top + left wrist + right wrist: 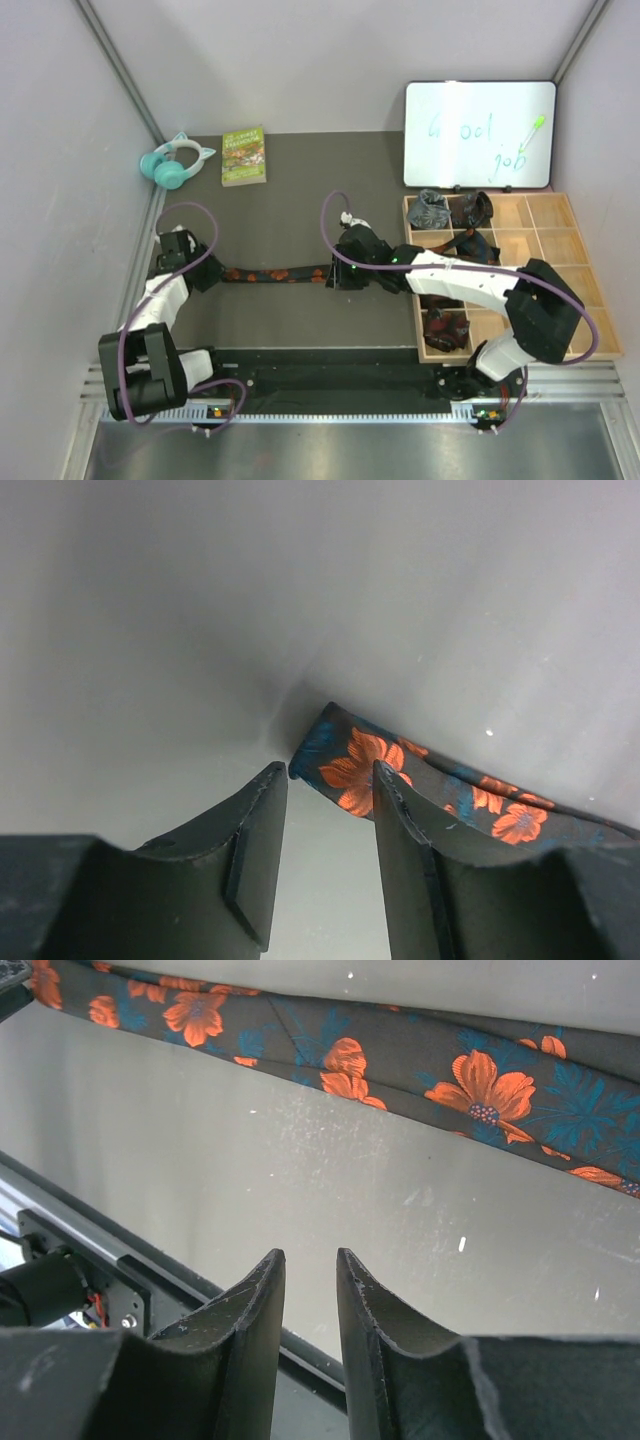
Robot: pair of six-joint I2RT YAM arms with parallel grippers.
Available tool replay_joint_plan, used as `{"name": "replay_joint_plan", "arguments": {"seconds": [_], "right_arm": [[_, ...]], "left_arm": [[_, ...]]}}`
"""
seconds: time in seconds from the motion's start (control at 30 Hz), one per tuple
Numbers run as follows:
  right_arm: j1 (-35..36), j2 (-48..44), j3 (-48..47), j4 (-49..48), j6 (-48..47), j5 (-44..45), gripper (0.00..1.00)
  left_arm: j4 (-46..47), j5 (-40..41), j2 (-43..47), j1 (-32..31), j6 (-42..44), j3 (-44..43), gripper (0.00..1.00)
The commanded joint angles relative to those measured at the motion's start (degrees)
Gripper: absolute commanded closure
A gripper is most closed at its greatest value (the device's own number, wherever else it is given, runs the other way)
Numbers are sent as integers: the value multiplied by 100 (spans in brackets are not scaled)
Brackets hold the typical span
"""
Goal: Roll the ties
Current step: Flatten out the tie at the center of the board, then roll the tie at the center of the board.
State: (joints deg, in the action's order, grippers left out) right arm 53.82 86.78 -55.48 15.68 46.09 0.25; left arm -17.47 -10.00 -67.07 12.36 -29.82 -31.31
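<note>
A black tie with orange-red flowers (275,273) lies flat as a long strip on the dark mat, from my left gripper to past my right one. My left gripper (213,272) is at the tie's left end. In the left wrist view the left gripper (325,775) is open and empty, and the tie's tip (350,760) lies just beyond the fingertips, partly behind the right finger. My right gripper (334,272) is partway along the tie. In the right wrist view the right gripper (310,1255) is narrowly open with nothing between the jaws, and the tie (400,1060) runs across the top of that view.
A wooden compartment tray (560,240) stands at the right with rolled ties: grey (430,209), dark brown (471,209), one more (470,243) and maroon (445,329). A whiteboard (480,135), a book (243,155) and teal headphones (175,162) are at the back.
</note>
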Motion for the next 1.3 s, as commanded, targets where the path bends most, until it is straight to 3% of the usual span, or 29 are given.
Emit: {"name": "replay_joint_plan", "arguments": {"seconds": [0.0,0.2,0.67,0.9,1.13,1.27], "right_arm": [[-47,84,-6,-258,-56,1,71],[-126,163,55,-373,-56,-218,71],[-320,242,108,-522,-73,-456,71],[-381,313,73,-514,-126,-552,71],[-408,506,-111,-461,-205,-649,72],[-408,673,-392,-680,-311,-1209,72]], "left_arm": [[315,225,-122,-137,143,81,55],[298,349,-368,-357,144,-15,51],[-72,806,-1510,-480,100,-666,54],[103,833,-1458,-471,-50,-622,57],[262,693,-1494,-480,-59,-605,69],[367,631,-1344,-480,-50,-525,70]]}}
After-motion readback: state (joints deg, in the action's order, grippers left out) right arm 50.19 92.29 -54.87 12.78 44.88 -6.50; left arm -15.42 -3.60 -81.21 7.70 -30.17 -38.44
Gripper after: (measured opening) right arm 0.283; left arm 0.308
